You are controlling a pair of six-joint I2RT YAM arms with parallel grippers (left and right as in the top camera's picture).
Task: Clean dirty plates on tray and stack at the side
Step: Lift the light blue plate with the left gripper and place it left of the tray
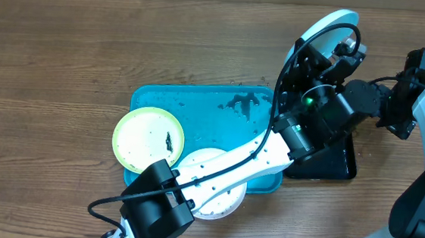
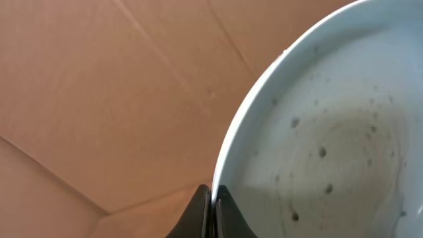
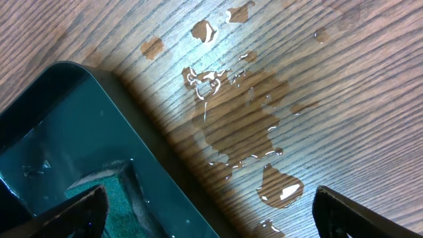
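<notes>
Your left fingers are clenched on the rim of the light blue plate, holding it on edge in the air past the turquoise tray's far right corner. The yellow-green plate overhangs that tray's left end and the white plate its near rim. Your right fingers hang released over the black tray and the wet counter.

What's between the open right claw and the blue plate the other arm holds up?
Only the left claw and its wrist, shut on the light blue plate's rim, lie between that plate and the right claw from overhead. Nothing else visible.
</notes>
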